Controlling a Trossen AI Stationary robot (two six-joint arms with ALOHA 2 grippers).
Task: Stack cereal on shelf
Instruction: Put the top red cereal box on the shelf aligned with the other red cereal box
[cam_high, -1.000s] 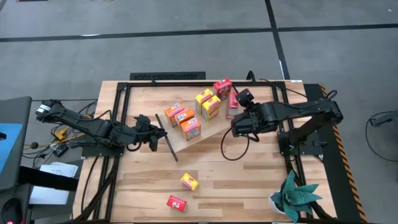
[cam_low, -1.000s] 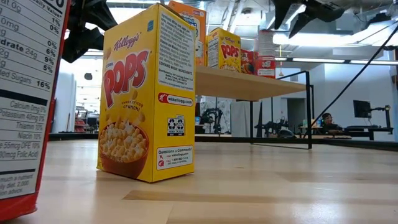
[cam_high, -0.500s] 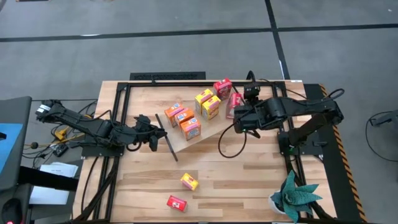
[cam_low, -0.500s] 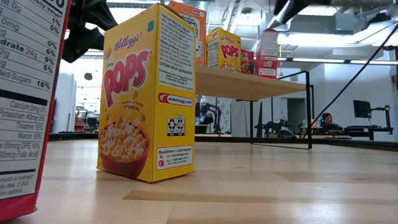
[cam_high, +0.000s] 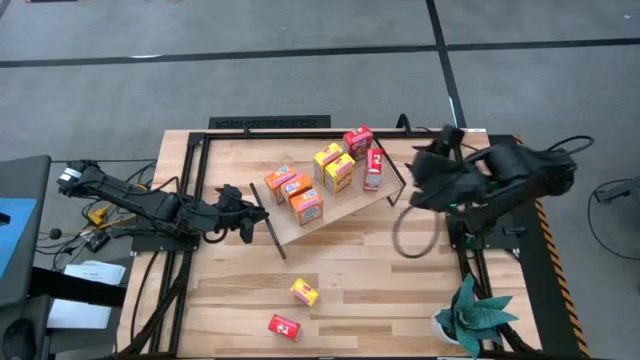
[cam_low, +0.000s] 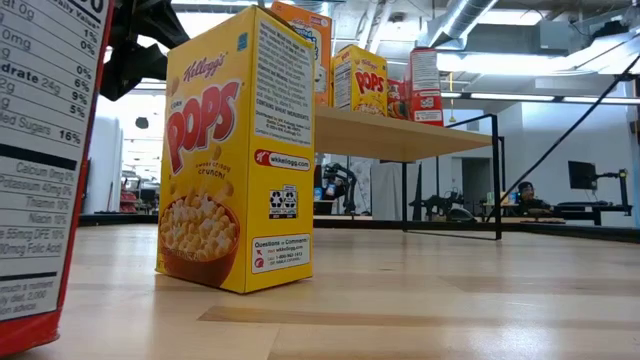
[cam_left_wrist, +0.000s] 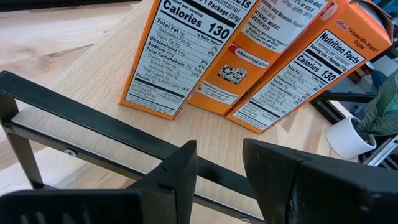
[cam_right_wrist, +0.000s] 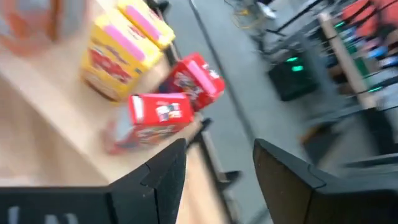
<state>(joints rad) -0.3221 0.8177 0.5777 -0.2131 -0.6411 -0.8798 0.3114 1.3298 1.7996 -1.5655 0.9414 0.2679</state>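
Observation:
The shelf is a light-wood board on black rod frames, and it crosses the table at a slant. On it stand three orange cereal boxes, two yellow ones and two red ones. A yellow box and a red box lie on the table near its front. My left gripper is at the shelf's left end frame with its fingers apart. My right gripper hovers open to the right of the shelf, above it, and holds nothing. My left gripper has its fingers over the shelf's left end frame. A black rod runs across behind both fingers. I cannot tell whether they touch it.
A potted plant stands at the table's near right corner. Black rails frame the tabletop. A cable loop hangs under the right arm. Bare wood lies between the shelf and the two loose boxes.
My right gripper has come away from the red box at the shelf's right end. It has risen, rolled about its own axis and moved toward the table's right edge. That red box was tilted half a second ago and now stands upright on the shelf.

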